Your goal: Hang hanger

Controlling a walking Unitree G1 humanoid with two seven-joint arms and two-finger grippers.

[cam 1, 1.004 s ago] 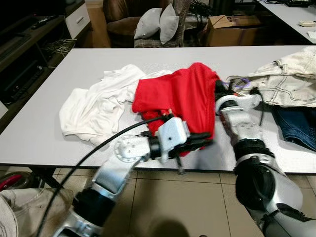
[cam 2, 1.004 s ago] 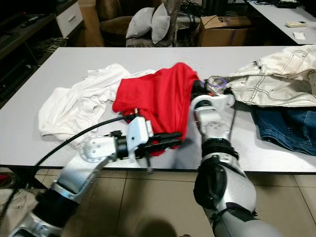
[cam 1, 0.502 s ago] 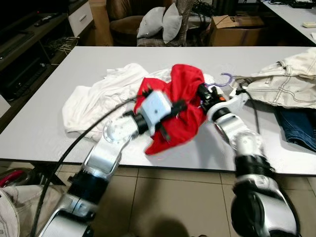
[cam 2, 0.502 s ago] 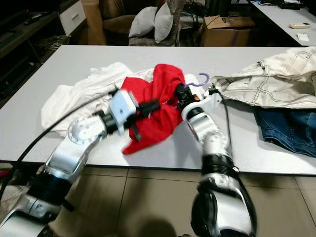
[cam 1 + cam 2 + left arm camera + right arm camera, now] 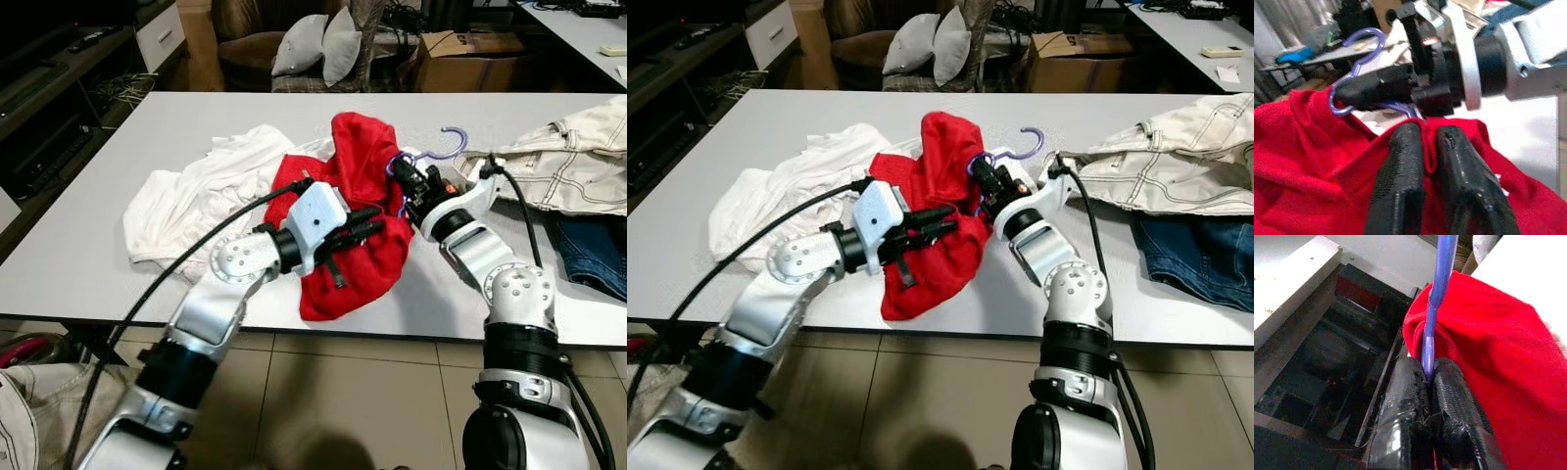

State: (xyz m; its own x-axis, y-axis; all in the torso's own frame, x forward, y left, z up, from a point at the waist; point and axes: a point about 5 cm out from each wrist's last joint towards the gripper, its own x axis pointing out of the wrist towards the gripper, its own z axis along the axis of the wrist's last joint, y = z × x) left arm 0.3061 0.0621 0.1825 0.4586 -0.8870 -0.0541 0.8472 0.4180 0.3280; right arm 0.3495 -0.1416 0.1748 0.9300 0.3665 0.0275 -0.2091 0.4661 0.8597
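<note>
Left eye view showed a red shirt [image 5: 358,211] at frame centre on a grey table [image 5: 196,122], its lower fold ending just short of the near table edge. The left gripper [image 5: 355,227] was closed, pinching a fold of the shirt. The right gripper [image 5: 409,183], just right of it, was closed on a purple hanger [image 5: 431,152], whose hook rose free above the shirt. Bare tabletop lay behind and lower right of the shirt.

Left wrist view showed what the head views did not: both fingers [image 5: 1400,181] pressed together with a ridge of red cloth between them, and the hanger's loop [image 5: 1354,68] emerging from the collar beside the right gripper's black body. Right wrist view showed the hanger's stem [image 5: 1437,308] clamped between its fingers [image 5: 1405,401], with red cloth touching one side.

White clothes [image 5: 196,201] lay centre left, a cream jacket [image 5: 558,147] and jeans [image 5: 588,245] at right. Cushions [image 5: 318,44] and a carton [image 5: 460,54] stood at the top; tiled floor [image 5: 362,401] filled the bottom.
</note>
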